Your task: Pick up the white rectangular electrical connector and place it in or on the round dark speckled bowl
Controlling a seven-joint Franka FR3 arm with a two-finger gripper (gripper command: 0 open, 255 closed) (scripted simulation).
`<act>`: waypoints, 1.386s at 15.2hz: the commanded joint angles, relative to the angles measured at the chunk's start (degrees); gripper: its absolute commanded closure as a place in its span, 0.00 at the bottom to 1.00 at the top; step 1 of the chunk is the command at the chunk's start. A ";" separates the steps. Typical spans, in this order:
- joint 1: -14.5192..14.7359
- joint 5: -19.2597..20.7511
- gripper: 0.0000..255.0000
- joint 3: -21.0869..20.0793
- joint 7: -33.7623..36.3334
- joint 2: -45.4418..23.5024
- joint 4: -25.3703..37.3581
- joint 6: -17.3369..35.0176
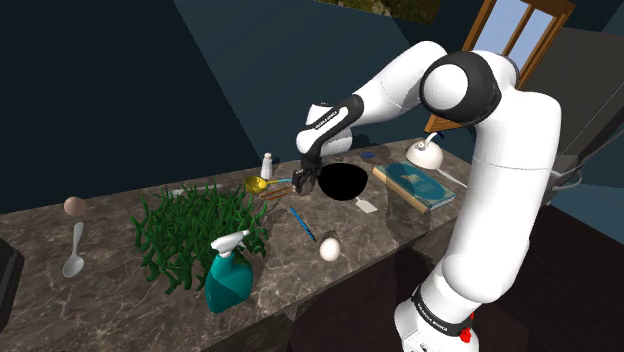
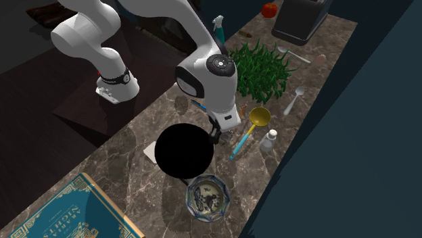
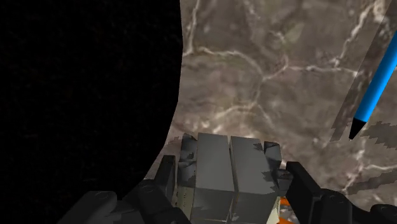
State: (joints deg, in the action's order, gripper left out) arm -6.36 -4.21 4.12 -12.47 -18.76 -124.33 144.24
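- Shifting the load over the round dark bowl (image 2: 182, 150) is the step in hand; the bowl sits on the marble tabletop (image 3: 267, 63) toward the second exterior view's left.
- The end effector (image 3: 229, 191), just beside the bowl's rim, clasps the pale rectangular connector (image 3: 226, 168) between its fingers; I judge it should centre over the bowl before letting go.
- A blue pen (image 3: 375, 76) lies opposite, so drifting that way risks a knock.
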 commanded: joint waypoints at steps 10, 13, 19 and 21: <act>0.26 1.12 1.00 0.56 1.00 6.07 1.04 -7.59; 0.31 1.38 1.00 0.64 1.21 7.59 1.60 -9.66; 0.38 1.84 1.00 0.75 1.58 10.36 3.06 -13.88; 0.39 1.97 1.00 0.78 1.69 11.20 3.65 -15.30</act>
State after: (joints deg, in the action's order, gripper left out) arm -5.99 -2.30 4.90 -10.87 -7.82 -121.21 129.73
